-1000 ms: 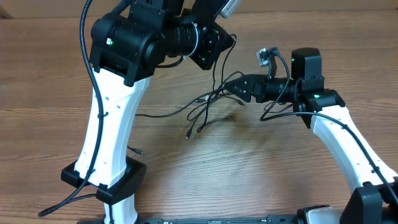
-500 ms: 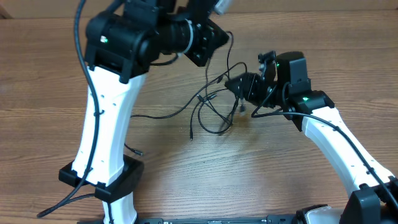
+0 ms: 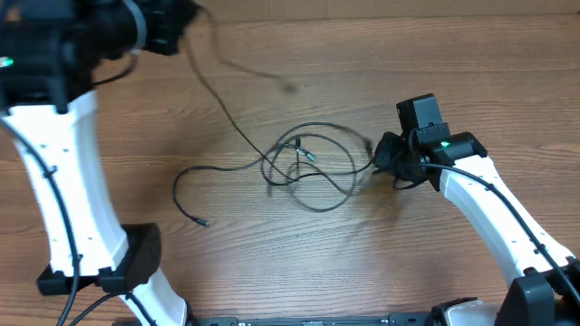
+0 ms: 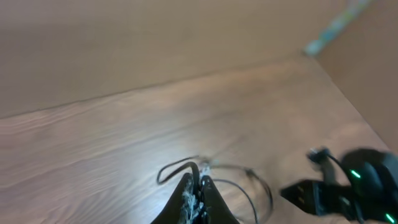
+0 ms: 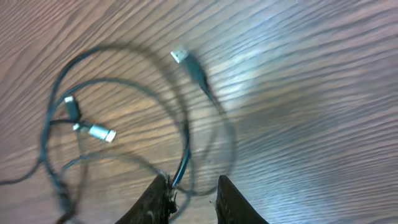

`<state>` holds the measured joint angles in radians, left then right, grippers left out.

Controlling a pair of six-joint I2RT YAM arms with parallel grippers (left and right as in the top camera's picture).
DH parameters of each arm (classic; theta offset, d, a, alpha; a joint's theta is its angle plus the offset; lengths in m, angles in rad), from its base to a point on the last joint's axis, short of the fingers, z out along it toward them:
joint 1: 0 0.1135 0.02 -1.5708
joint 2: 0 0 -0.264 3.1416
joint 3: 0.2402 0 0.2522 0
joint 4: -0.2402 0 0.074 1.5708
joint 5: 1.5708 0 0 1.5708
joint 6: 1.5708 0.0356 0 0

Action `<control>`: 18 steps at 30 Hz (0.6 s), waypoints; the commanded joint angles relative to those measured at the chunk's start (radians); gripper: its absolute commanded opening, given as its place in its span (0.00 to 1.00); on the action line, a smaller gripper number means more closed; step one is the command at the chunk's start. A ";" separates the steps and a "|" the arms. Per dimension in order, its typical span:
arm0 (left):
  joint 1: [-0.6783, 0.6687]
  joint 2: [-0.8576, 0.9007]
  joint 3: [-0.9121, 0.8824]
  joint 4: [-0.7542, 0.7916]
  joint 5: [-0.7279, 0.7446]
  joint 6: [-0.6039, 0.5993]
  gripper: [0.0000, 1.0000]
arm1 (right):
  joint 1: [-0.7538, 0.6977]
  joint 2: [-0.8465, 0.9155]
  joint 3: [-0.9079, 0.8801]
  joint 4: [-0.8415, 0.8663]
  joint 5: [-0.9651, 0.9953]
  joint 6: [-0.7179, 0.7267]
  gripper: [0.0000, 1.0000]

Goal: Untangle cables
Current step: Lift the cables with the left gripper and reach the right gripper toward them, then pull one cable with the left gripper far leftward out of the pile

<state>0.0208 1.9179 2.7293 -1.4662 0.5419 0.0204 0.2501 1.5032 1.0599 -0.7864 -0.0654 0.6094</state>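
The cables (image 3: 292, 152) lie as a loose tangle of thin black loops on the wooden table (image 3: 435, 72). One strand rises from the tangle toward the upper left into my left gripper (image 3: 181, 23), which is blurred there. In the left wrist view, the left gripper (image 4: 199, 182) is shut on that cable (image 4: 177, 167). My right gripper (image 3: 376, 161) sits low at the tangle's right end. In the right wrist view, the right gripper (image 5: 194, 186) has its fingers apart, with a cable (image 5: 183, 155) running between them beside the left finger. Silver-tipped plugs (image 5: 99, 132) lie ahead of it.
A loose cable end with a small plug (image 3: 201, 221) lies left of the tangle, near the left arm's white column (image 3: 63, 208). The right arm's white link (image 3: 494, 213) crosses the lower right. A wall borders the table's far edge (image 4: 155, 43).
The left arm has swung up and to the left, drawing one strand out long. The tangle has dropped and spread on the table. The right gripper has lowered to it and its fingers have narrowed.
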 commanded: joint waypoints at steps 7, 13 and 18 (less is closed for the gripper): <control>0.142 -0.028 0.018 0.005 0.002 -0.036 0.04 | 0.002 -0.003 0.006 0.002 0.064 0.004 0.23; 0.151 -0.028 0.018 0.012 0.050 -0.068 0.04 | 0.002 -0.003 0.006 0.077 -0.255 -0.172 0.49; 0.156 -0.030 0.018 0.088 0.060 -0.165 0.04 | 0.035 -0.003 0.006 0.109 -0.489 -0.340 0.59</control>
<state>0.1711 1.9148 2.7293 -1.4132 0.5697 -0.0662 0.2584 1.5032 1.0599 -0.6823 -0.3462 0.4263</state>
